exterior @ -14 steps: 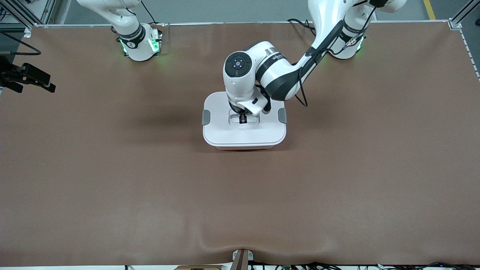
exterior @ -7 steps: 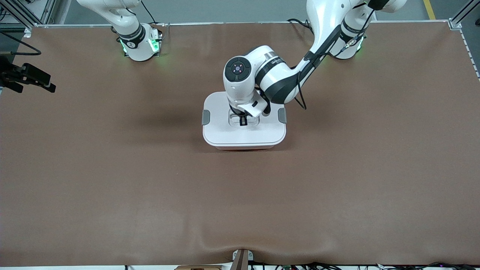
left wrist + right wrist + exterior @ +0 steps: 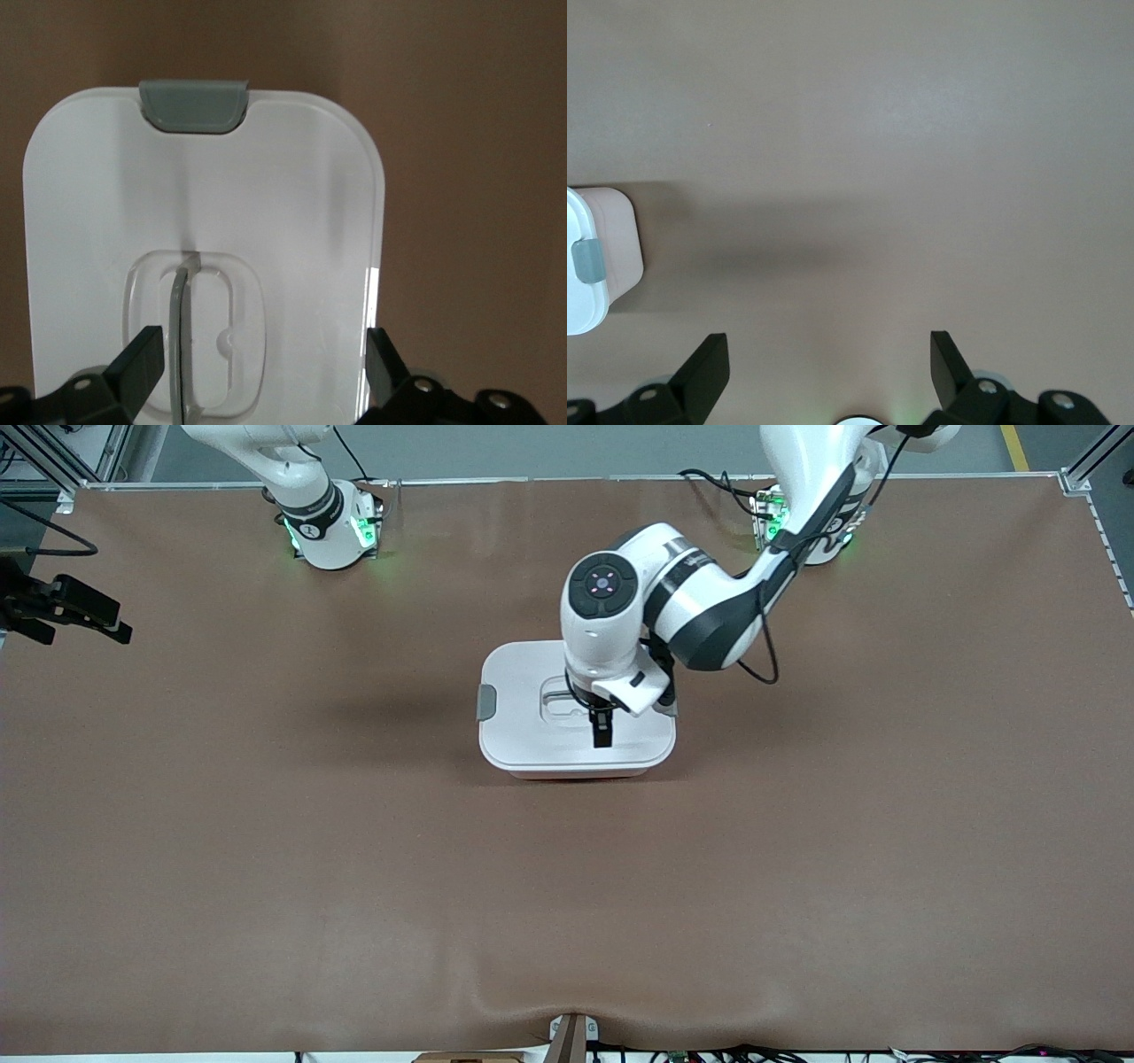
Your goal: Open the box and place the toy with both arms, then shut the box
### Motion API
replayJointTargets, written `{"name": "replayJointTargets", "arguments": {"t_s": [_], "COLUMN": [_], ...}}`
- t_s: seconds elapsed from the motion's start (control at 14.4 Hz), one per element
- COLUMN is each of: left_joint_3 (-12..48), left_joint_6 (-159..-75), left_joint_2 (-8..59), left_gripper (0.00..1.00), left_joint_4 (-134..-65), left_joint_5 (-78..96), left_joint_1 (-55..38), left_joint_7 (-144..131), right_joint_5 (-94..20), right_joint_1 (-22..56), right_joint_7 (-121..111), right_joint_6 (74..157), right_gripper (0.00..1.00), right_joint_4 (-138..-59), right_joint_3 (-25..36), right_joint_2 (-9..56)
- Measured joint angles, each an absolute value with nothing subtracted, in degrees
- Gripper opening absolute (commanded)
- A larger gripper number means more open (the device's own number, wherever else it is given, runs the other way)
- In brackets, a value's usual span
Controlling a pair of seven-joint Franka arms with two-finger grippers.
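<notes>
Left wrist view shows the left gripper with its fingers spread wide and nothing between them, hanging over the white lid of the box; the recessed clear handle sits low in that frame between the two fingertips, and one grey clip caps the lid's edge at the upper middle. In the front view the left gripper hangs just above the lid near the middle of the frame, a little toward the left arm's end of the handle recess, touching nothing that can be made out. The box stands on the brown table with its lid seated and a grey clip showing at the end toward the right arm. The right gripper is also spread and empty; in its wrist view it waits over bare table, with a corner of the box at that frame's left edge. The toy appears in no view, so it is presumably inside the shut box, though that cannot be confirmed. By my reading the closing step is finished or nearly so. The next move probably calls for lifting the left arm straight up without catching the handle, and perhaps checking that both clips are latched.
</notes>
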State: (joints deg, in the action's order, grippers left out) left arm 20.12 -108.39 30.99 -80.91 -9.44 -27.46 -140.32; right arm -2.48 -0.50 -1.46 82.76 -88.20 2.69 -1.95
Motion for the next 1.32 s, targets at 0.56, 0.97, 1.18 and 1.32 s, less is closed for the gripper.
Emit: {"name": "replayJointTargets", "arguments": {"t_s": [0.56,0.97,1.18,1.32], "left_joint_3": [20.0,20.0,20.0,20.1], "left_joint_6": [-103.5,-98.9,-98.9,-98.9], "left_joint_2": [24.8,22.1,21.2,20.3], "left_gripper": [1.00,1.00,1.00,1.00], "left_joint_4": [-80.4,-80.4,-80.3,-80.3], "left_joint_5": [-9.4,-9.4,-9.4,-9.0], "left_joint_1": [-21.4,-16.4,-14.2,-12.0], "left_joint_7": [-125.1,-112.2,-107.3,-103.2], "right_joint_5": [-2.5,-2.5,-2.5,-2.5], "right_joint_1": [-0.5,-0.5,-0.5,-0.5], "right_joint_7": [-1.5,-1.5,-1.5,-1.5], "right_joint_6": [82.8,82.7,82.7,82.7], "right_gripper": [1.00,1.00,1.00,1.00], "right_joint_4": [-88.2,-88.2,-88.2,-88.2], "right_joint_3": [2.7,2.7,2.7,2.7], "right_joint_2": [-2.0,-2.0,-2.0,-2.0]}}
